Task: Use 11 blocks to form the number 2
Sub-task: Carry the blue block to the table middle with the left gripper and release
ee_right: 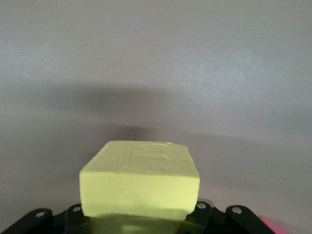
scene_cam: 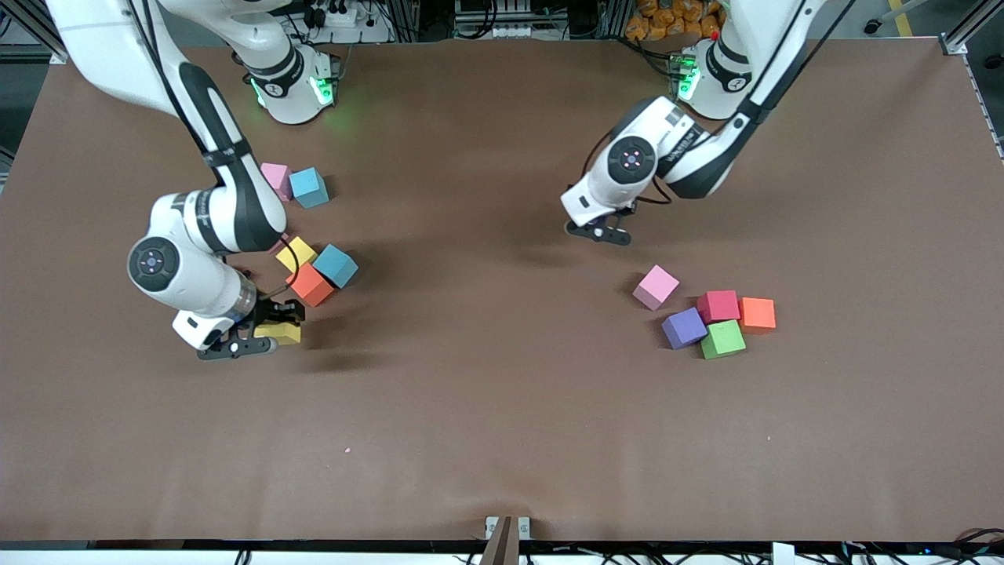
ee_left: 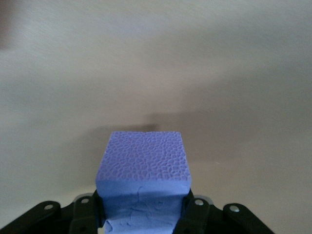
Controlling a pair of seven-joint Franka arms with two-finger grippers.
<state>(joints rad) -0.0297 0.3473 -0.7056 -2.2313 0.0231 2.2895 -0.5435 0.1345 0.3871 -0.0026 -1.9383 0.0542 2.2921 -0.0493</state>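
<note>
My right gripper (scene_cam: 263, 336) is shut on a yellow block (scene_cam: 281, 333) (ee_right: 141, 180), low over the table beside a cluster of a yellow (scene_cam: 296, 253) and an orange-red block (scene_cam: 311, 284). My left gripper (scene_cam: 601, 231) is shut on a purple block (ee_left: 144, 165), which its hand hides in the front view, over bare table. Toward the left arm's end lie pink (scene_cam: 656, 286), purple (scene_cam: 683, 327), red (scene_cam: 718, 306), orange (scene_cam: 758, 314) and green (scene_cam: 722, 339) blocks. Another pink block (scene_cam: 276, 179) lies near the right arm's base. No number 2 is in view.
Two light-blue cubes sit among the blocks at the right arm's end: one (scene_cam: 309, 187) touches the pink block, the other (scene_cam: 336, 265) sits by the yellow and orange-red ones. The brown table (scene_cam: 486, 377) is bare between the two clusters.
</note>
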